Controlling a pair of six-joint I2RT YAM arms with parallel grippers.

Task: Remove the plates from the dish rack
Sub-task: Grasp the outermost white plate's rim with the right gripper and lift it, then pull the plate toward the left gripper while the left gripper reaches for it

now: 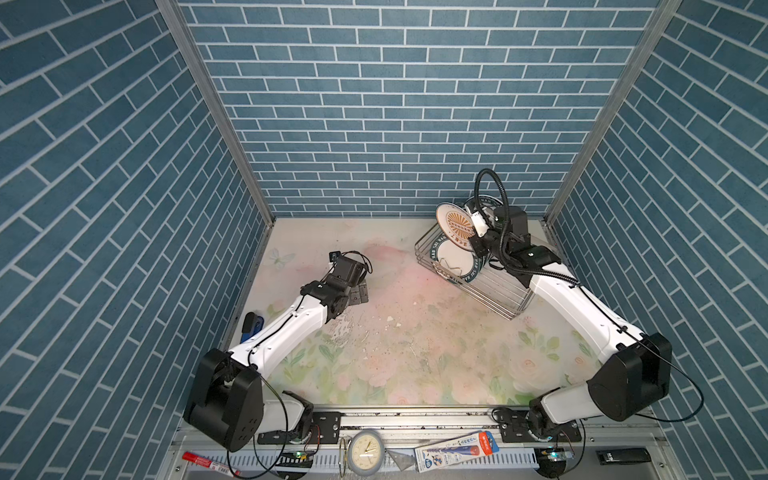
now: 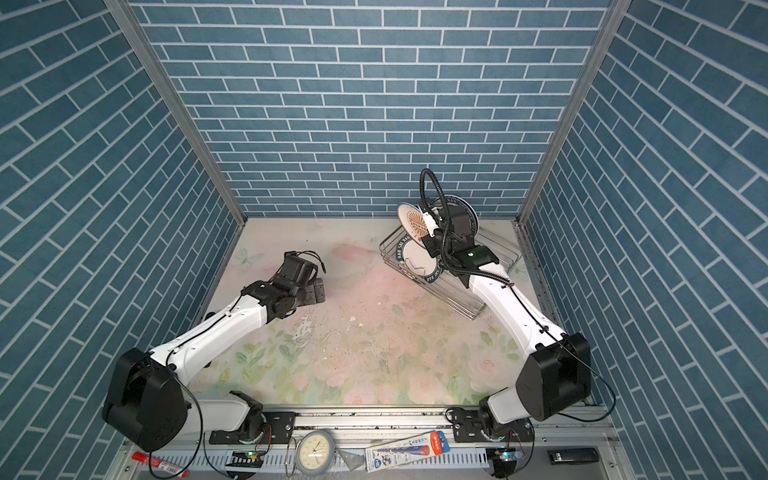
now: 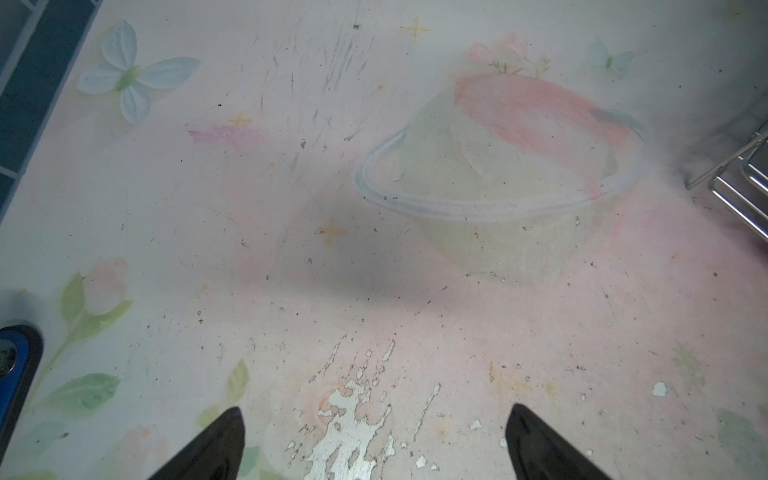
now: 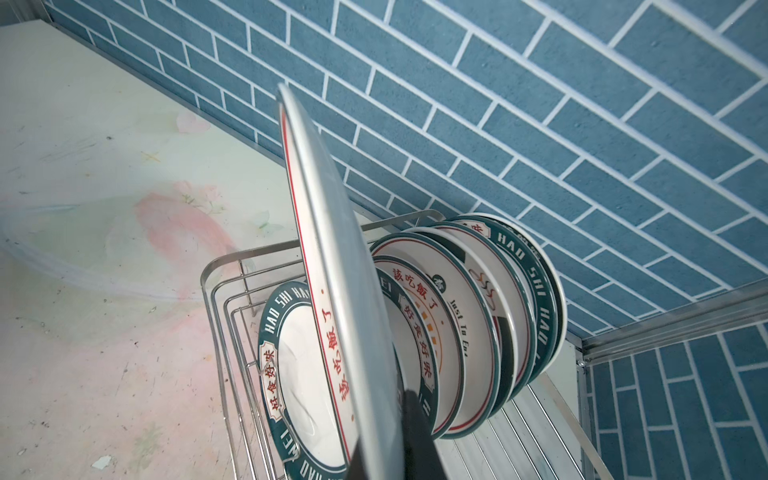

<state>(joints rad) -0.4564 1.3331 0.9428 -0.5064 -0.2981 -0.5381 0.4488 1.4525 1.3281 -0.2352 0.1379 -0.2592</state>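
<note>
Dish rack point(image 1: 500, 300): silver wire basket with low sides, at the far right of the table, set at a slant to the back wall.
Held plate point(image 1: 455, 224): white with an orange sunburst centre and red characters. It is on edge and tilted, higher than the row, over the rack's far left corner, pinched at its rim by the right claw point(image 1: 473, 233).
Front plate point(image 4: 291, 365): white centre, dark green lettered rim, lying face up in the rack.
Rear plates point(image 4: 532, 291): several, upright, packed close, with green or red-lined rims.
</note>
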